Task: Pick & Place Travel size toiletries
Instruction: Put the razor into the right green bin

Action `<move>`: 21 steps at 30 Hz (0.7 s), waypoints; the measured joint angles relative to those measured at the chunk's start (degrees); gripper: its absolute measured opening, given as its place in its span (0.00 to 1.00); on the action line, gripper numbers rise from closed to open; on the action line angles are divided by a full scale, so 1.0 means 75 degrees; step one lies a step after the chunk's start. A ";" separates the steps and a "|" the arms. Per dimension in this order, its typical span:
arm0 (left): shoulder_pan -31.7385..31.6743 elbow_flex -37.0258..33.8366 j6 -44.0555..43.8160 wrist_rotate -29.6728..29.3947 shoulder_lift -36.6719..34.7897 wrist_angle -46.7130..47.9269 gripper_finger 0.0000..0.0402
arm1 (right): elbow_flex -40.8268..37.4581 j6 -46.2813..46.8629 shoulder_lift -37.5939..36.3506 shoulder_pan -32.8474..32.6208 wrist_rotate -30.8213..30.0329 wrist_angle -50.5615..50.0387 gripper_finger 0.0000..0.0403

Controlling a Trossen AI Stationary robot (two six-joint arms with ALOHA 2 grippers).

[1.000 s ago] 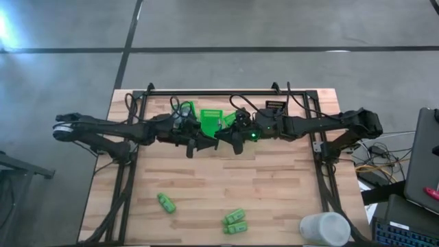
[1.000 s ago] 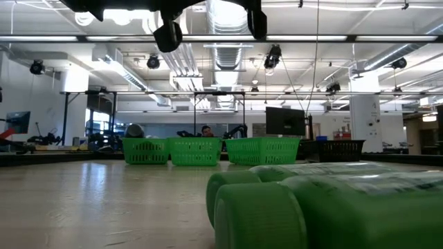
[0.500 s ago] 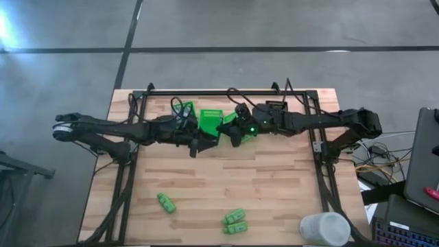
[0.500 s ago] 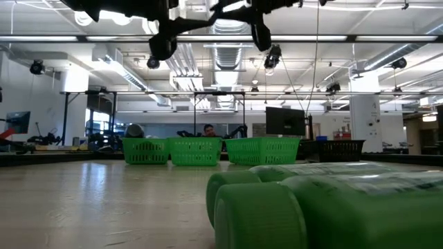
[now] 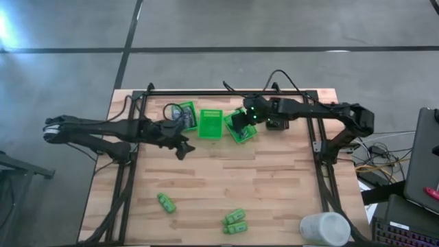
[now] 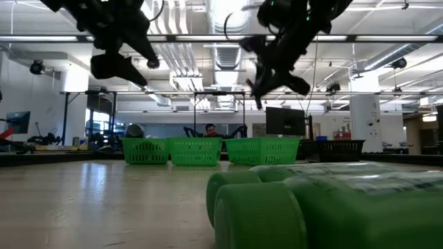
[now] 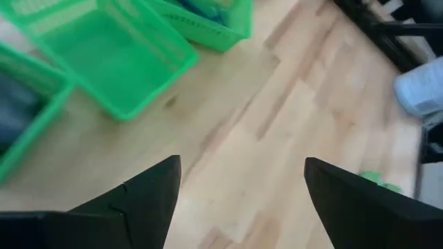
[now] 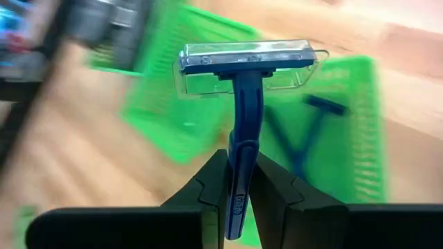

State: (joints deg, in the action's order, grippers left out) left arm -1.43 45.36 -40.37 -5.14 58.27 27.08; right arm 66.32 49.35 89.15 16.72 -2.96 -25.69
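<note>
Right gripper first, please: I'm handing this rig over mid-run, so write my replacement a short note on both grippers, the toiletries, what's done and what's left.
Right gripper: shut on a blue-handled disposable razor with a clear head cover, held above the right-hand green mesh basket, where another blue razor already lies.
Left gripper: open and empty, over bare wooden table near the left green basket.
Left to do: drop the held razor, then fetch three small bright green bottles at the table's near edge. The middle green basket looks empty.
</note>
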 joint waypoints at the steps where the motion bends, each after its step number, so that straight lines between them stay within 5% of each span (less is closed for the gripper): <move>1: 0.0000 -0.0011 0.0008 -0.0057 -0.0127 0.0163 0.77 | 0.0000 -0.0015 0.0119 0.0079 -0.0002 -0.0144 0.10; 9: 0.0000 -0.0031 0.0058 -0.0361 -0.0794 0.0712 0.77 | 0.0175 -0.0533 0.1398 0.0370 0.0576 -0.0714 0.11; 21: 0.0000 -0.0057 0.0165 -0.0470 -0.0925 0.1139 0.77 | 0.2126 -0.1353 0.2724 0.0464 0.0541 -0.2039 0.11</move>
State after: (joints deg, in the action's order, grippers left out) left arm -1.43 44.93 -39.14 -8.67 51.33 35.62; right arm 82.27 39.20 109.58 20.20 1.10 -40.98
